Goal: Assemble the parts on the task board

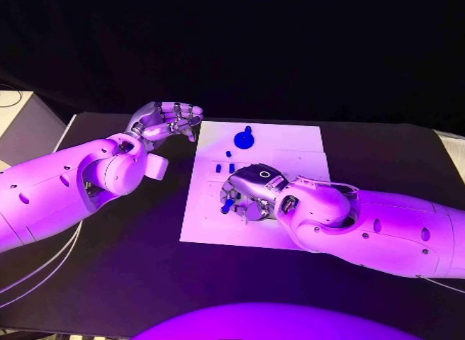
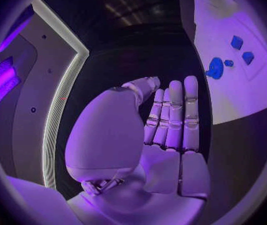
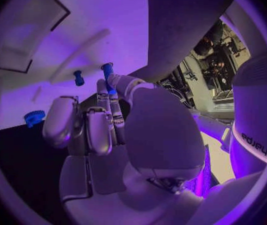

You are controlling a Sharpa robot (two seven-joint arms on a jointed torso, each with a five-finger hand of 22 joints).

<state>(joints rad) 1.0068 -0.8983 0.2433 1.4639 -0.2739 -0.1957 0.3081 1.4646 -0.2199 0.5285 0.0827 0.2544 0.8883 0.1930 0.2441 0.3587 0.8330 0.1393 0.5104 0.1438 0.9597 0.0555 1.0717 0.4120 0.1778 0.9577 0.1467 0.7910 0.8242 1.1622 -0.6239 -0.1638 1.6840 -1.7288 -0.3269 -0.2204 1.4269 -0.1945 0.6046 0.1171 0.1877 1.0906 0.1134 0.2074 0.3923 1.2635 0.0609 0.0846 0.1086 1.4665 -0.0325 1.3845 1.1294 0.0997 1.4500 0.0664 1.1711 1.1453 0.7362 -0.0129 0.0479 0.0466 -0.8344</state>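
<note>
1. Right robot hand (image 1: pixel 255 193) sits low over the near part of the task board (image 1: pixel 294 145); we see it pinch a blue peg (image 3: pixel 108 75).
2. Left robot hand (image 1: pixel 169 119) hangs empty over the black counter (image 1: pixel 110 283), fingers close together and half curled, beside the board's far corner.
3. Farthest, a round blue part (image 1: pixel 245 140) lies on the board.
</note>
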